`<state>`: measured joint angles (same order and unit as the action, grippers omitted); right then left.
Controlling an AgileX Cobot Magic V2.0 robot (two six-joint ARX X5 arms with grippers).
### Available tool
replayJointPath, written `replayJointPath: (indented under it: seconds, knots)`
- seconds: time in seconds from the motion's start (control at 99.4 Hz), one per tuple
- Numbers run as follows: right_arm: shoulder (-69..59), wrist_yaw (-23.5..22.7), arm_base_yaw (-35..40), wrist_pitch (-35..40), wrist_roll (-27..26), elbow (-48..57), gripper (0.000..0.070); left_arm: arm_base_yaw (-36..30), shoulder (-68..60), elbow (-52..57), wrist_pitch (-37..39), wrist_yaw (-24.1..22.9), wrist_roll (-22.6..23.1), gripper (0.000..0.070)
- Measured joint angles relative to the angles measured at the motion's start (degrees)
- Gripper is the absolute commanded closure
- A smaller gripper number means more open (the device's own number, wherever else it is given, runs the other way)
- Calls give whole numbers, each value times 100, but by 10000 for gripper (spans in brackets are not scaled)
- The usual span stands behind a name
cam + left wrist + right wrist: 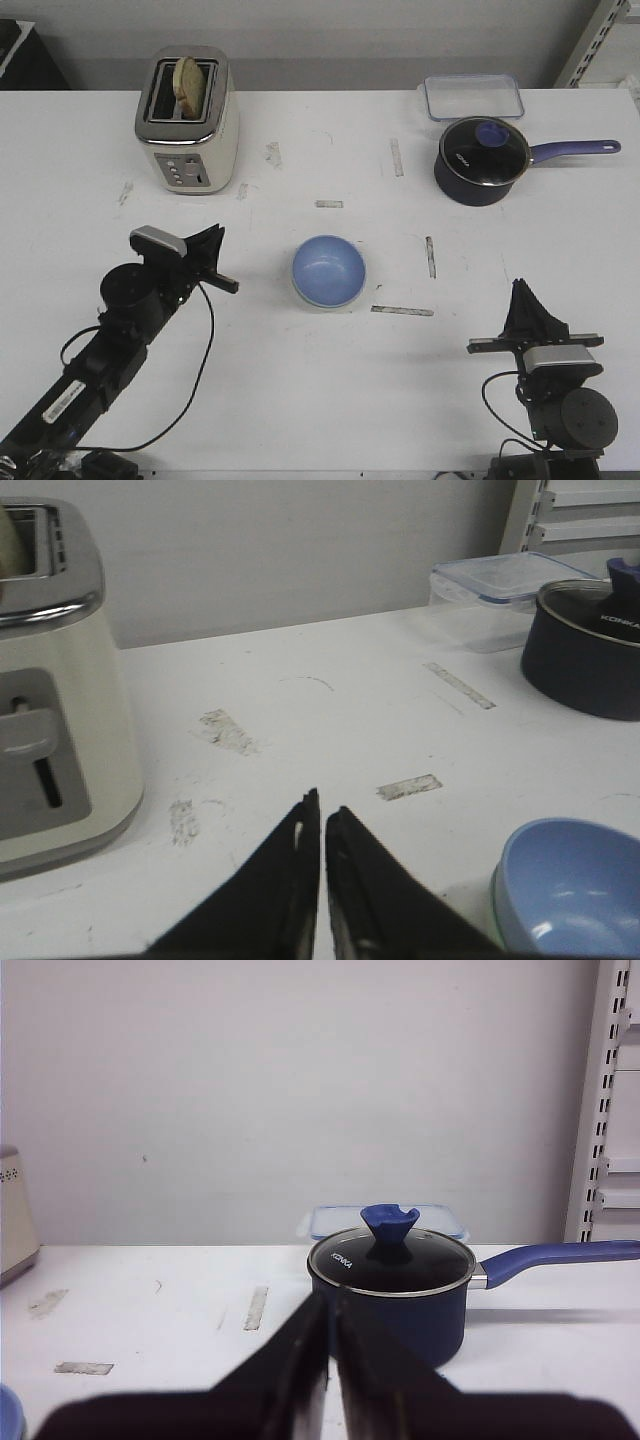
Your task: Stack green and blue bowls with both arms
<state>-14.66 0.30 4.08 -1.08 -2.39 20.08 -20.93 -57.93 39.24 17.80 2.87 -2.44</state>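
The blue bowl (328,270) sits at the table's middle, nested inside the green bowl (324,307), of which only a thin pale rim shows below it. The left wrist view shows the same blue bowl (572,885) with a sliver of the green bowl (497,898) at its side. My left gripper (215,240) (322,805) hangs shut and empty to the left of the bowls, apart from them. My right gripper (520,295) (331,1300) is shut and empty near the front right, pointing toward the saucepan.
A cream toaster (187,120) with a slice of bread stands at the back left. A dark blue saucepan (482,160) with a glass lid and a clear lidded container (473,97) are at the back right. Worn tape marks (402,310) dot the white table.
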Motion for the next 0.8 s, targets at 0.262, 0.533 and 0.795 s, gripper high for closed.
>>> replayJointPath:
  seconds: [0.262,0.533,0.795]
  knots:
    - [0,0,0,0,0,0,700,804,1360,-1263,-79,-15,0,699]
    - [0,0,0,0,0,0,700,1327,2747,-1587,-1182,-13,-4,698]
    - [0,0,0,0,0,0,700,1379,3626,-1587,-1508,-9,-4,698]
